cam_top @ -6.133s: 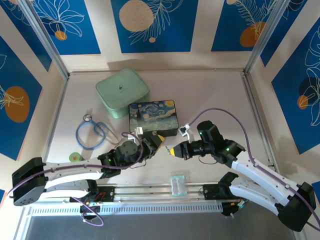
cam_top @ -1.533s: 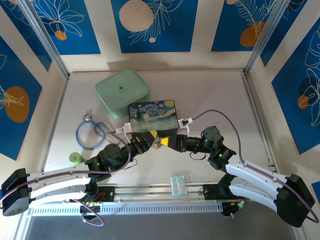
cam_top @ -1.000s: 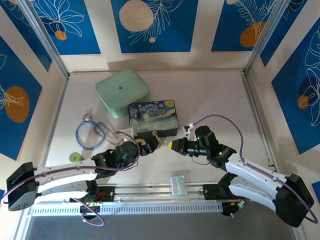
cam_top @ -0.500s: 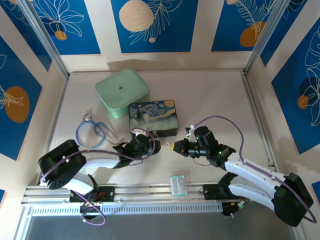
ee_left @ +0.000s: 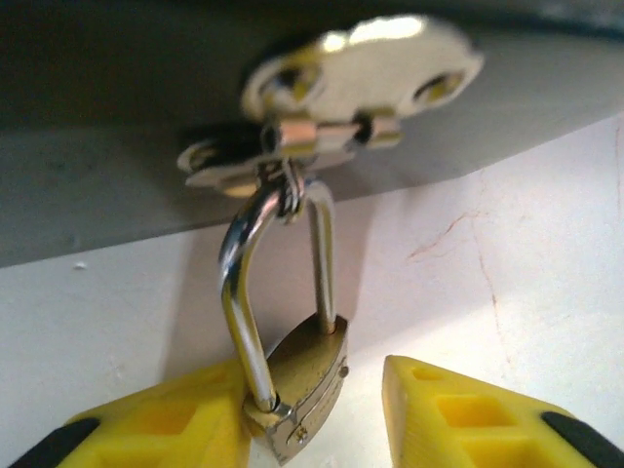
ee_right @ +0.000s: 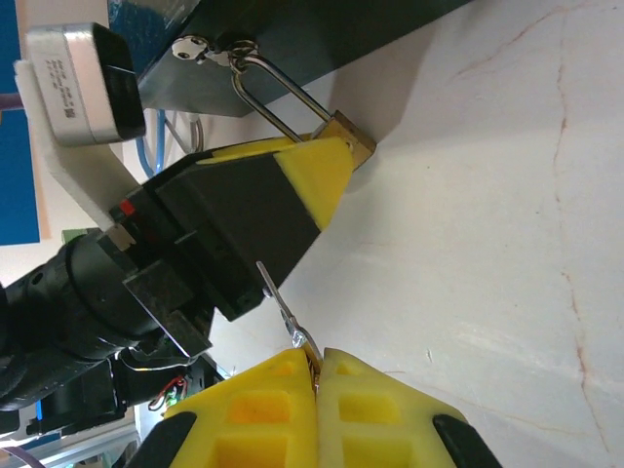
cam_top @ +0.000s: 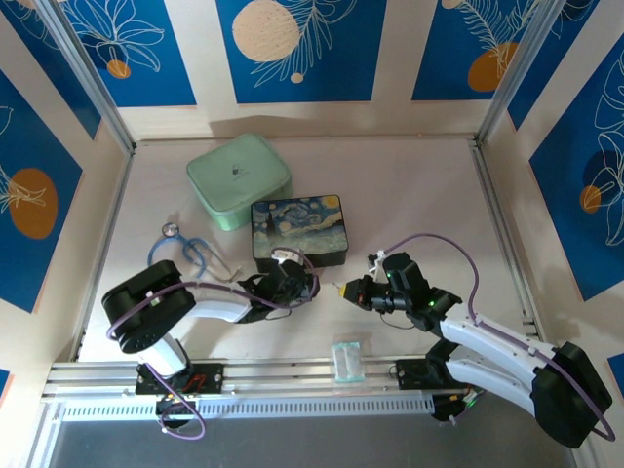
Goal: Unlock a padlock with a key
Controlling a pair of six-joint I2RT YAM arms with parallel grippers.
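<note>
Your left jaws straddle the padlock, not clamped; right jaws pinch the key. Closing off-centre could swing the padlock aside.

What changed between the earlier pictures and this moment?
The left tool moved in to the padlock on the clasp and is closing around it. The right tool backed off slightly, shut on the key. The box, green case, stethoscope and packet stayed put.

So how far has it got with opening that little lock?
Done: the right tool pinches the key. In hand: the left tool brackets the padlock hanging from the clasp on the box, its grip not yet closed. Left: putting the key in; the shackle looks shut.
</note>
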